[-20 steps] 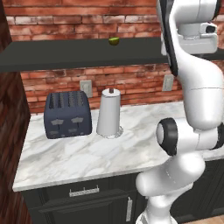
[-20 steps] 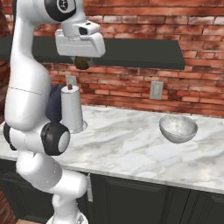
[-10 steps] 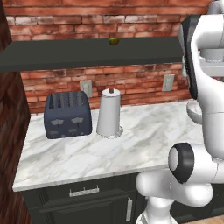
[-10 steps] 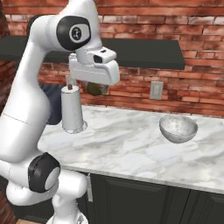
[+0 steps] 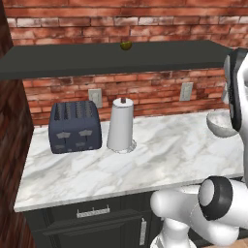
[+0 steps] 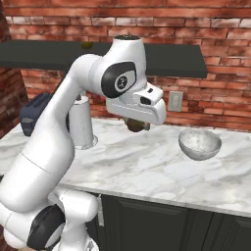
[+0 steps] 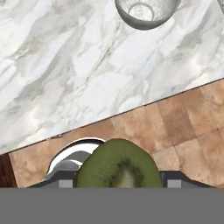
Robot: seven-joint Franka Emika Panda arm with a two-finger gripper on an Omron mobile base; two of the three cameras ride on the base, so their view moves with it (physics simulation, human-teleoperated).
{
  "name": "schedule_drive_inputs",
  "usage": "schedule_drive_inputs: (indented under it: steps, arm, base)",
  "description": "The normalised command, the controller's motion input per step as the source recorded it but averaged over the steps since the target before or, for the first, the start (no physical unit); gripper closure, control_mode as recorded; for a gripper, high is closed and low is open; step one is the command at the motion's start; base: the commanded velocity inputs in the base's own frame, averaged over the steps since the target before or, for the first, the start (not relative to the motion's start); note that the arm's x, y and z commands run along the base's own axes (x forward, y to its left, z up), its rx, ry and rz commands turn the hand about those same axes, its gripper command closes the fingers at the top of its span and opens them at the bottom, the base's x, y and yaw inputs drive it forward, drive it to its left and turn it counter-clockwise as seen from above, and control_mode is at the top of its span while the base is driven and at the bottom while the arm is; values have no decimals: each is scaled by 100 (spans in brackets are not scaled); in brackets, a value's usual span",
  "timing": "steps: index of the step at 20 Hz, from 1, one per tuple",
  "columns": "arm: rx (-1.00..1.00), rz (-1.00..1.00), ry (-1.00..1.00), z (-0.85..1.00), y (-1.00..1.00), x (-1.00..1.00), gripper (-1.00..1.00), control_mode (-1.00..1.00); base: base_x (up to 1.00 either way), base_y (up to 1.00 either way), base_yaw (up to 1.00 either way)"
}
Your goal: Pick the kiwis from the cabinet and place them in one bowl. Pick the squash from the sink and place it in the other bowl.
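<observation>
A kiwi (image 7: pixel 119 168) sits clamped in the gripper (image 6: pixel 138 125) above the marble counter (image 6: pixel 147 166); no legible writing anywhere.

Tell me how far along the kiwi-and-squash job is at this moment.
Nothing is in a bowl yet: the speckled bowl sits empty on the counter. In hand: the gripper is shut on one kiwi, carried above the counter short of that bowl. Left: drop it in, fetch the second kiwi from the cabinet, then move the squash.
</observation>
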Motion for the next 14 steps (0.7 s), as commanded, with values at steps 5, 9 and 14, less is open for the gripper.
schedule_drive_inputs:
  steps: [5, 9, 14]
  arm:
    - [1, 1, 3, -28, -46, 55, 100, -100]
    - [0, 0, -2, -44, -54, 43, 100, -100]
    - [0, 0, -7, -55, -44, 36, 100, -100]
  base:
    - [0, 0, 0]
    - [0, 0, 0]
    - [0, 0, 0]
